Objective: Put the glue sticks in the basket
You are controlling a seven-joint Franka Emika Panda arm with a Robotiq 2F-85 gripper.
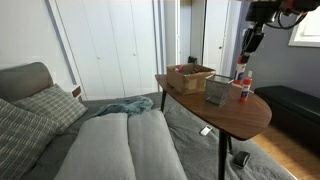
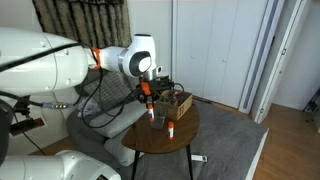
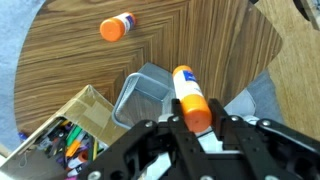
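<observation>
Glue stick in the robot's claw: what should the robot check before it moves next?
1. Is the gripper shut on the held glue stick? Ok.
2. Is the basket open on top? Ok.
3. Is the stick centred over the basket? Cannot tell; in the wrist view it lines up with the rim, not the middle.
4. Is the other glue stick upright on the table, apart from the basket? Ok.
5. Is the brown box beside the basket, not under the stick? Ok.
</observation>
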